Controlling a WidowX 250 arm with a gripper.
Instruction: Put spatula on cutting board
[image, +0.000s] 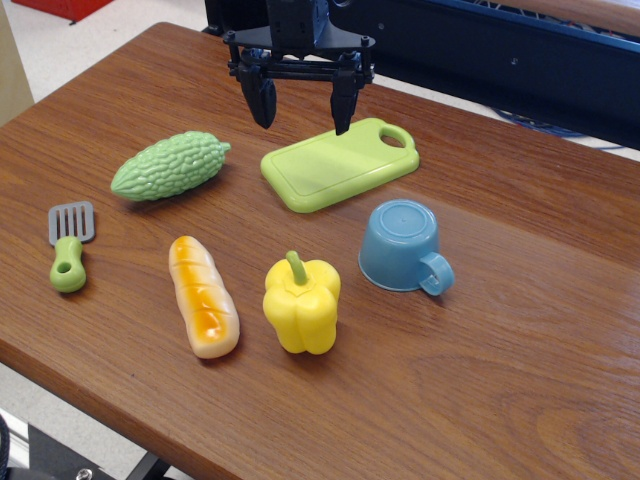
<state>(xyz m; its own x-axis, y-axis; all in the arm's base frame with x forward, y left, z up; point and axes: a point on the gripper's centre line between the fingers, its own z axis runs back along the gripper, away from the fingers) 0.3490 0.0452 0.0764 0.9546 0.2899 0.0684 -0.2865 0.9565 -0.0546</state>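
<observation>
The spatula lies flat near the table's left front edge, its grey slotted blade pointing away and its short lime-green handle toward me. The cutting board is a lime-green rectangle lying flat at the back centre, with its loop handle at the far right corner. My gripper hangs above the table at the board's far left end. It is open and empty, with its two black fingers spread wide. It is far to the right of and behind the spatula.
A bumpy green gourd lies between the spatula and the board. A toy bread loaf and a yellow bell pepper sit at the front centre. An upturned blue cup stands right of the pepper. The wooden table's left front edge is close to the spatula.
</observation>
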